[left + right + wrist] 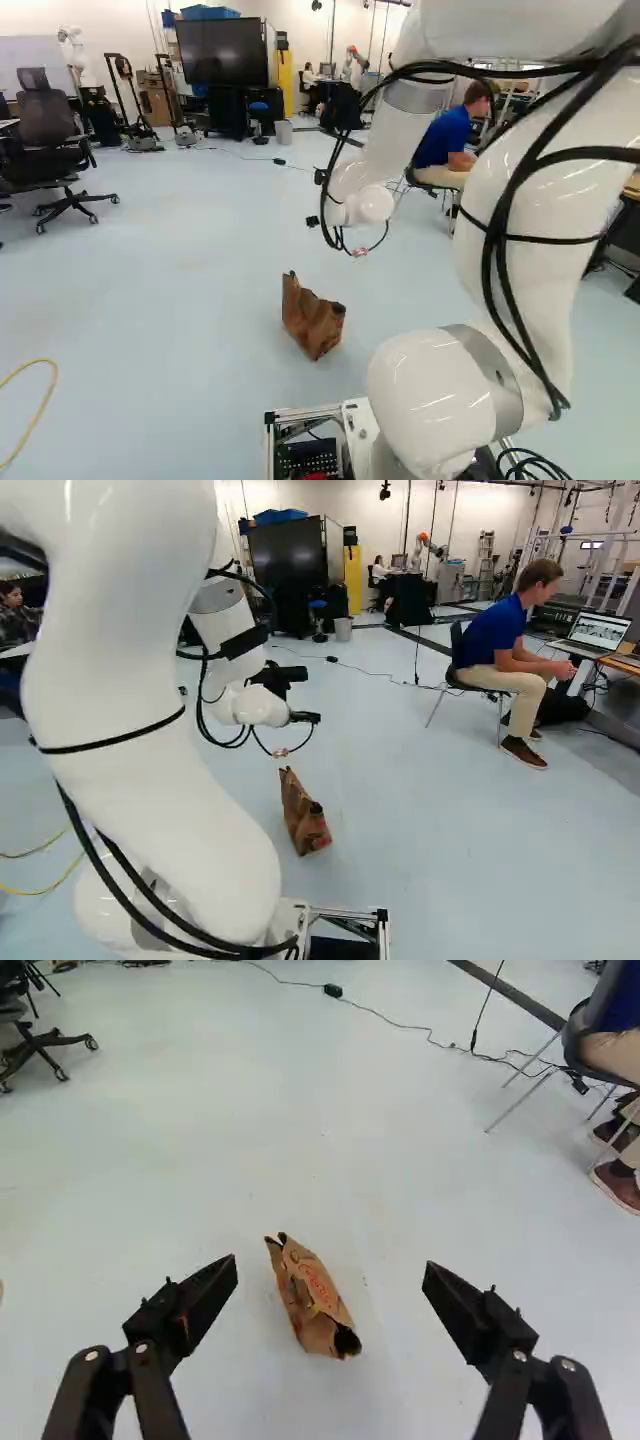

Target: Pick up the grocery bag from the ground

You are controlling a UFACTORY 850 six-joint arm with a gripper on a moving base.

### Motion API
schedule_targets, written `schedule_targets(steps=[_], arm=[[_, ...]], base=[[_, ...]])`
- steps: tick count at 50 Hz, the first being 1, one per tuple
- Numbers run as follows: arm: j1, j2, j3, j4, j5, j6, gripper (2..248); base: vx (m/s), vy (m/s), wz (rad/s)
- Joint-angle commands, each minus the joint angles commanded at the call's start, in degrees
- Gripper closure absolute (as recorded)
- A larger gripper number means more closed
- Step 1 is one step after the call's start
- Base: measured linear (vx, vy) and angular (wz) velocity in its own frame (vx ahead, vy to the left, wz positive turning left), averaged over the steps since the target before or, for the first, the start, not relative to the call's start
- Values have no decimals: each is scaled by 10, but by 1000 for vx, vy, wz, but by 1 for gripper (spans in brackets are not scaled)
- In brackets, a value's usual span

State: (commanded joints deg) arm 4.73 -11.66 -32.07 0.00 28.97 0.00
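While the hand (303, 695) is out over the floor (170, 300), it's wide open with nothing in it. From the wrist view, the two black fingers stand well apart on either side of the gap, and the bag (312, 1305) shows in that gap, lower down on the floor, nearer one finger than the other. Neither finger is touching it.

The bag is brown paper, all creases and crumples, squashed into a long narrow wedge. One end comes up to a ragged point, the other has a dark hollow, and there's reddish print on the side. Can't tell if it's upright or on its side. It sits ahead of the base, well in from the floor's far edge. The floor itself is smooth and pale blue-grey.

Arm's (520, 180) all smooth rounded white tubes with black cables strapped along it. A thin yellow cord (42, 405) curves over the floor at the left of the left base view, and a swivel chair (48, 115) on a spoked wheeled foot is farther back that side. Toward the far edge there's a skinny dark cord (400, 1025) with a small black block (333, 991) on it, plus a round-sided grey bin (343, 630).
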Motion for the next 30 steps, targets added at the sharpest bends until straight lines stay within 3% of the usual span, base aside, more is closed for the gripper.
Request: schedule_targets(steps=[30], arm=[[31,-207,-176,0,-42,0,3]], base=[[0,0,0]])
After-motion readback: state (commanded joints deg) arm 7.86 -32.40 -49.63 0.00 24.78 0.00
